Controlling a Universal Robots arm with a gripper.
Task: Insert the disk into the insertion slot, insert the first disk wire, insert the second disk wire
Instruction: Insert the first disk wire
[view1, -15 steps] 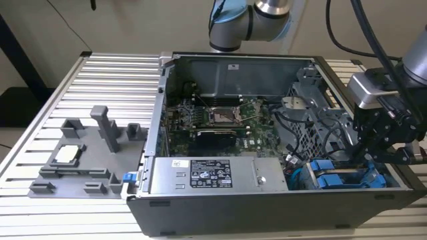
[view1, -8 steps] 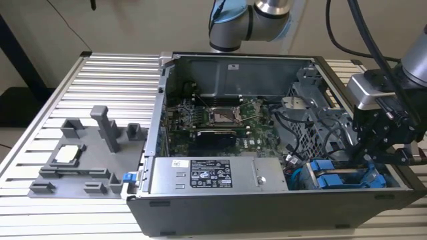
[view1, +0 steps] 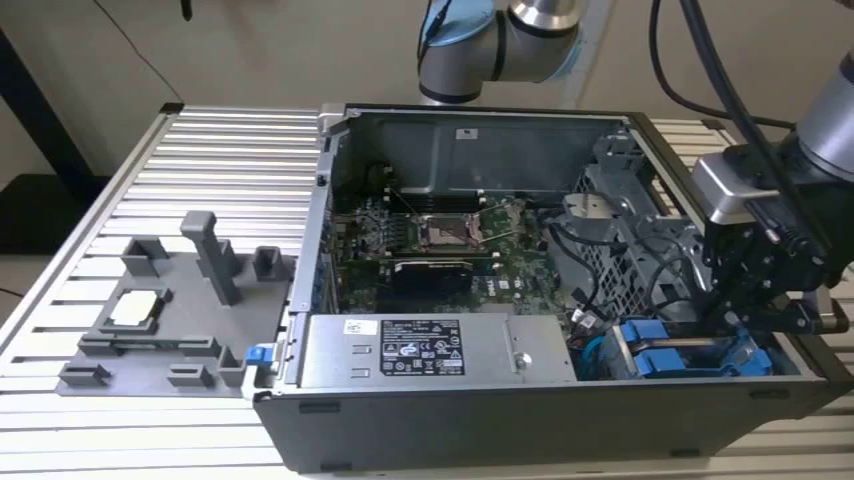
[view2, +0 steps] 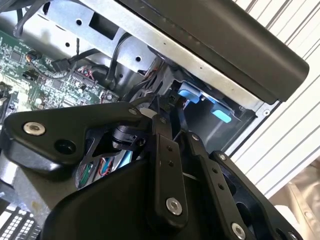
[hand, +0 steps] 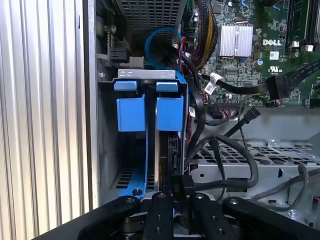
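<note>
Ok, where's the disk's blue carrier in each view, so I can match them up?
Exterior view: the blue carrier sits in the case's near corner on the exterior view's right, beside the power-supply box.
First wrist view: the blue carrier stands just inside the case wall.
Second wrist view: the blue carrier peeks out under the case rim.
Shared landmark: the ribbed table bordering that corner.

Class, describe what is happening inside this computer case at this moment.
The robot arm's gripper hangs at the corner of the open computer case, right at the insertion slot. The disk, in its blue carrier, already sits in that slot. Black cables run close beside it.
</note>
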